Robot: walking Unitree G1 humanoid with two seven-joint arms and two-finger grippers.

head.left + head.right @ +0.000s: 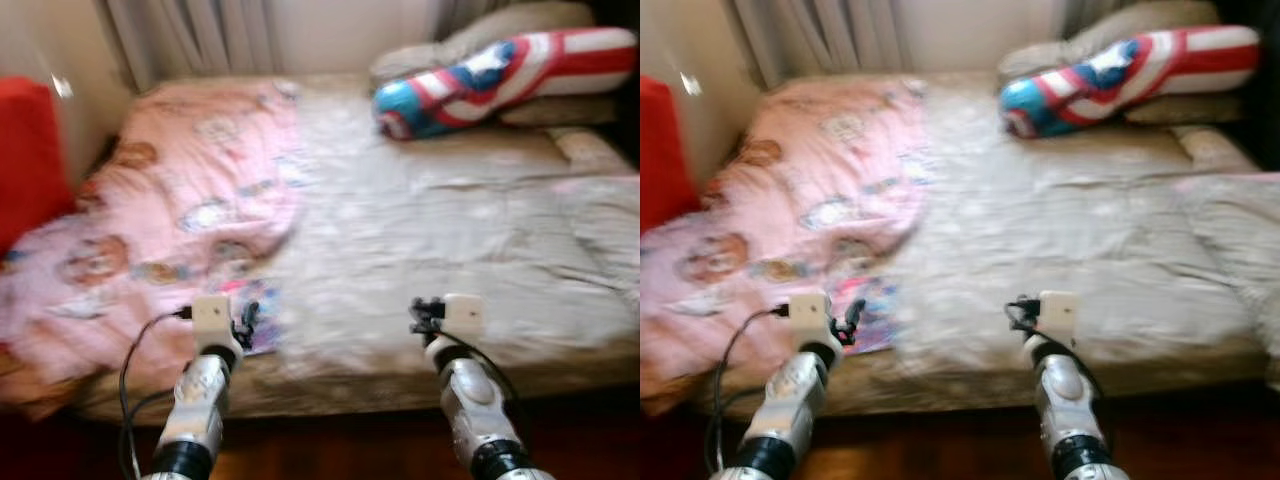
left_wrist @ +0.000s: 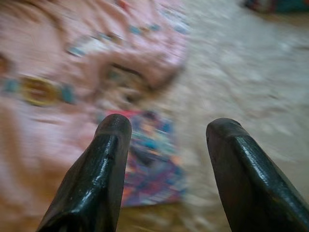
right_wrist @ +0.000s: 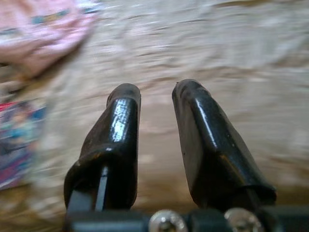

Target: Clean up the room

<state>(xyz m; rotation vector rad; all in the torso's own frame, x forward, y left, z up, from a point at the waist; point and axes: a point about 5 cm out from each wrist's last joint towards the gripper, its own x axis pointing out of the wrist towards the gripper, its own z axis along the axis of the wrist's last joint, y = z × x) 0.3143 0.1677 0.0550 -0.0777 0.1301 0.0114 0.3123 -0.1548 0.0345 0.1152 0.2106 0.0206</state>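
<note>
A bed with a beige sheet (image 1: 430,230) stands before me. A crumpled pink cartoon-print blanket (image 1: 180,190) covers its left half. A small colourful book (image 2: 152,159) lies flat near the bed's front edge, just below the blanket's hem. My left gripper (image 2: 169,128) hovers open right over that book, nothing between its fingers. My right gripper (image 3: 157,92) is held over the bare sheet at the front edge, its fingers a little apart and empty. A red, white and blue shield-print cushion (image 1: 500,75) lies at the far right of the bed.
Beige pillows (image 1: 510,25) sit behind the cushion. A red object (image 1: 30,150) stands left of the bed by the wall. Curtains (image 1: 190,35) hang at the back. Dark wooden floor (image 1: 340,450) runs below the bed's front edge. All views are blurred.
</note>
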